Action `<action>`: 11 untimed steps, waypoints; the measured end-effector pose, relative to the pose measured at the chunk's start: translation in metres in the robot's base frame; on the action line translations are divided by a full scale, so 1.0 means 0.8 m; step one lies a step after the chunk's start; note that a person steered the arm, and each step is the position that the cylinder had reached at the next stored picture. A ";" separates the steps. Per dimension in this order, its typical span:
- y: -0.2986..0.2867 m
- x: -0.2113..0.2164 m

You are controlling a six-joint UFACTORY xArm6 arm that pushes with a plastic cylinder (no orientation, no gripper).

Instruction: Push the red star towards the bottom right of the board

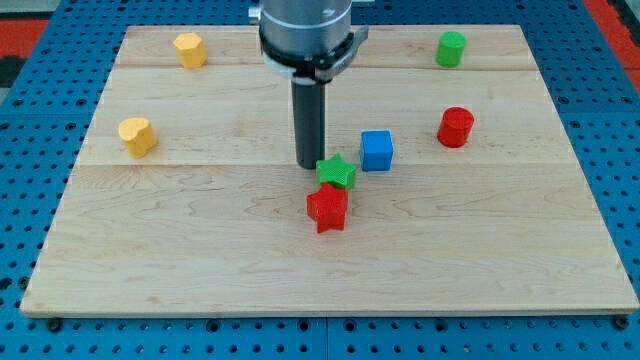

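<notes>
The red star lies near the middle of the wooden board, a little below centre. A green star sits just above it and to its right, touching or nearly touching it. My tip is the lower end of the dark rod, just left of the green star and above the red star's upper left. A blue cube stands right of the green star.
A red cylinder stands at the right. A green cylinder is at the top right. Two yellow blocks sit at the left, one at the top and one lower. Blue pegboard surrounds the board.
</notes>
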State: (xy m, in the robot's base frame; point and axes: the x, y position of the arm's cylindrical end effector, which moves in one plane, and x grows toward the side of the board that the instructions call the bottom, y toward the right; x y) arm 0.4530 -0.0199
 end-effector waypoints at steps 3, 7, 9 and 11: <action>-0.059 0.020; 0.079 0.053; 0.012 0.069; -0.008 0.099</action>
State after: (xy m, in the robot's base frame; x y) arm 0.5321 -0.0266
